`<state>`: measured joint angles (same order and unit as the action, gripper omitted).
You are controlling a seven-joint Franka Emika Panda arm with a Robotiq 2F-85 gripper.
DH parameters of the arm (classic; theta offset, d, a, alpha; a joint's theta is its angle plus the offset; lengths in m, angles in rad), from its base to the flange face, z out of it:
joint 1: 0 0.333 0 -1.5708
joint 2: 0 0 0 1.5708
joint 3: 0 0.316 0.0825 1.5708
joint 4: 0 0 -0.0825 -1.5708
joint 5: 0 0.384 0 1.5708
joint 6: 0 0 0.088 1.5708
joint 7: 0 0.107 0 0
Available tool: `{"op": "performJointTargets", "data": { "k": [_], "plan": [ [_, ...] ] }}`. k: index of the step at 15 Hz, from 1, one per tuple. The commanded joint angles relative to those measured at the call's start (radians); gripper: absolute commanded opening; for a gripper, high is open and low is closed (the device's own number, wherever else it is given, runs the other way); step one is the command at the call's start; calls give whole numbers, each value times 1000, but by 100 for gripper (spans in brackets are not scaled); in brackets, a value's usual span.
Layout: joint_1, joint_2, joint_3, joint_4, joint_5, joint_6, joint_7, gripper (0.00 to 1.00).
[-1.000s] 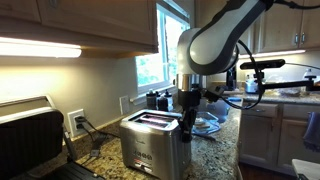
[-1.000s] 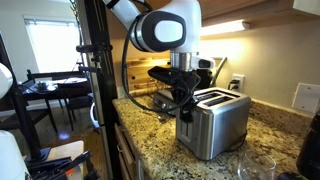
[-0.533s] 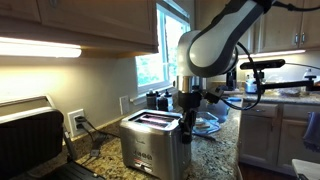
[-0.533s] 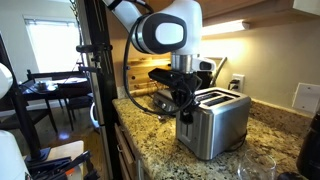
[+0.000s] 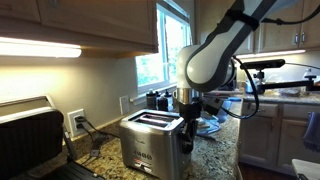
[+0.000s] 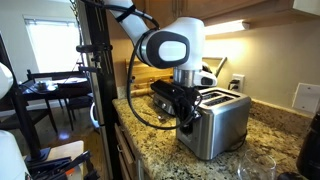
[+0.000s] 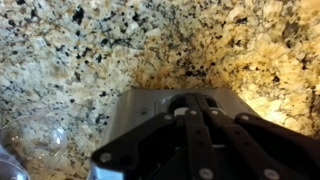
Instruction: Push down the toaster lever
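The brushed steel toaster [image 5: 150, 143] stands on the speckled granite counter, also seen in an exterior view [image 6: 222, 122]. My gripper [image 5: 187, 141] is at the toaster's narrow end, low against the end face, fingers pointing down, also seen in an exterior view [image 6: 187, 124]. In the wrist view the fingers [image 7: 190, 112] are drawn together over the lever slot on the toaster's end face [image 7: 140, 112]. The lever itself is hidden under the fingertips.
A dark grill-like appliance [image 5: 30, 130] stands beside the toaster. A wall outlet with a cord [image 5: 76, 122] is behind it. A clear glass [image 6: 256, 167] sits on the counter near the toaster. The counter edge [image 6: 125, 125] is close to the gripper. Dark jars [image 5: 155, 99] stand by the window.
The arm has dropped, and my gripper has slid down along the toaster's end face from near the top edge to lower on it.
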<state>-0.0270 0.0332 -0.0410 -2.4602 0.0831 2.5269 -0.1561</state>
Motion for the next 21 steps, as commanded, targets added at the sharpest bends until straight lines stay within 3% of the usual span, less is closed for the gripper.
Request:
{"op": "performJointTargets", "data": {
  "k": [1,7,19,20,21],
  "plan": [
    [-13,74,3,-9,48,87,-54,1],
    [-20,89,5,-8,81,105,-92,3],
    [3,-113,23,61,11,-199,-3,1],
    [4,-132,24,67,2,-224,5,8],
    [5,-148,26,70,-14,-243,23,27]
  ]
}}
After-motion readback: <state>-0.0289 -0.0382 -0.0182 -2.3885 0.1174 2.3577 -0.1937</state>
